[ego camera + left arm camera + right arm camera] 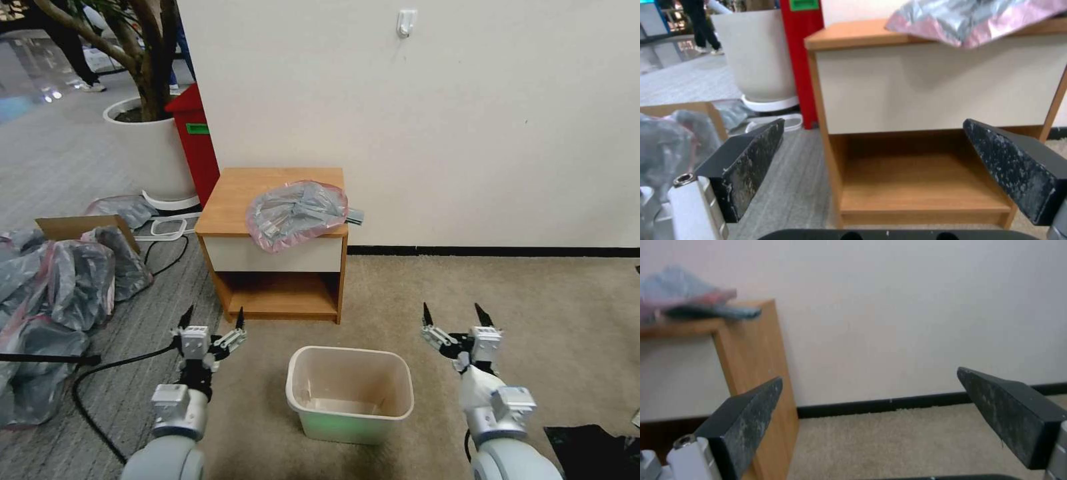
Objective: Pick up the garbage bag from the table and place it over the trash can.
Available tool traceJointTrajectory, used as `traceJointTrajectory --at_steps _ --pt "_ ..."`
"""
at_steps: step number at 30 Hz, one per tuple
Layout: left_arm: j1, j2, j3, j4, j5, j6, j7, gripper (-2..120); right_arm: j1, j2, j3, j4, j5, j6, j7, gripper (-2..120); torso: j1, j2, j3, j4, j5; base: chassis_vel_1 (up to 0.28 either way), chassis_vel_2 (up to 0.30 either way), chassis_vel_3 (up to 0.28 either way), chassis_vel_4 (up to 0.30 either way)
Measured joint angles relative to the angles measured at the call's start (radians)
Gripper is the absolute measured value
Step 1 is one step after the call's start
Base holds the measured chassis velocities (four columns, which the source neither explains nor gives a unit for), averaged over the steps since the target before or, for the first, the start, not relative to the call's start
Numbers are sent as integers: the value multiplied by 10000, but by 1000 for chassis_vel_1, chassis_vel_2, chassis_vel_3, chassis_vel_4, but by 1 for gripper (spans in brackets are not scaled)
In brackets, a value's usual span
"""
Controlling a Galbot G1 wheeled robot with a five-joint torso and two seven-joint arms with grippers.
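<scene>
Bag (297, 215) overhangs the table (230, 200) front: both grippers, left (212, 321) and right (455, 320), gape empty, so pinch that pink rim.

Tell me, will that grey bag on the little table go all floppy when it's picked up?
Probably. The garbage bag looks thin, crinkled and see-through, so it would likely droop and weigh little. Its edge already hangs over the table front, so it might slide off easily.

Glossy thin plastic garbage bag (297, 215) lies on smooth wooden table (230, 200); trash can (349, 393) smooth plastic.
</scene>
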Motion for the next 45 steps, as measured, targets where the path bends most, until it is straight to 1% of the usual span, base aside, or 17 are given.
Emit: traceJointTrajectory --at_steps 1,2,4,6,8,9,10,11,14,25,30,35,37,38,42,43,45 --pt "366 128 -140 -467 -197 161 -89 100 -391 162 58 223 194 107 185 100 -1 0 -1 -1 -5 0 0 0 0" --pt "366 128 -140 -467 -197 161 -89 100 -391 162 58 223 194 107 185 100 -1 0 -1 -1 -5 0 0 0 0" --pt "834 288 -315 -1066 -445 366 -195 100 -548 263 59 120 251 177 262 100 0 0 0 -2 9 0 0 0 0" --pt "1430 492 -542 -1814 -743 623 -324 100 -551 302 35 -9 251 231 277 100 0 0 1 1 3 0 0 0 0" --pt "1532 528 -579 -1934 -783 671 -344 100 -546 305 27 -29 249 234 277 100 -1 0 1 2 4 0 0 0 0" --pt "1876 741 -658 -2031 -799 816 -369 100 -530 306 21 -71 239 253 277 100 -1 1 -1 -1 13 0 0 0 0" --pt "2021 824 -668 -1934 -794 933 -374 100 -522 305 20 -100 235 260 277 100 -1 0 0 1 10 0 0 0 0" --pt "2111 898 -678 -1832 -746 976 -373 100 -506 293 21 -154 227 291 273 100 0 0 0 -1 -6 0 0 0 0" --pt "2136 908 -682 -1747 -714 986 -373 100 -498 265 25 -184 225 320 267 100 -1 -1 2 -1 5 0 0 0 0" --pt "2103 854 -663 -1494 -557 741 -171 100 -409 11 -2 -203 290 388 235 100 -1 0 1 -1 3 0 0 0 0" --pt "2052 881 -669 -1523 -726 656 -174 100 -72 -228 -106 -333 779 257 186 100 -1 0 1 -2 2 0 0 0 0" --pt "2136 957 -712 -1682 -876 653 -209 100 1070 -696 -311 -884 1940 -193 164 100 -1 0 2 -2 3 0 0 0 0" --pt "2242 1026 -811 -1829 -994 652 -223 100 2003 -985 -526 -1438 3050 -468 199 100 -1 0 2 -1 4 0 0 0 0" --pt "2242 1026 -811 -1829 -994 652 -223 100 2003 -985 -526 -1438 3050 -468 199 100 -1 0 2 -1 4 0 0 0 0" --pt "2336 1108 -910 -1915 -1111 652 -266 100 3688 -1128 -942 -2939 4362 -598 259 100 0 -2 4 -3 4 0 0 0 0" --pt "2336 1108 -910 -1915 -1111 652 -266 100 3688 -1128 -942 -2939 4362 -598 259 100 0 -2 4 -3 4 0 0 0 0" --pt "2424 1115 -922 -1945 -1122 649 -315 100 4550 -1100 -1169 -3558 5134 -619 291 100 -1 -1 3 0 0 0 0 0 0"
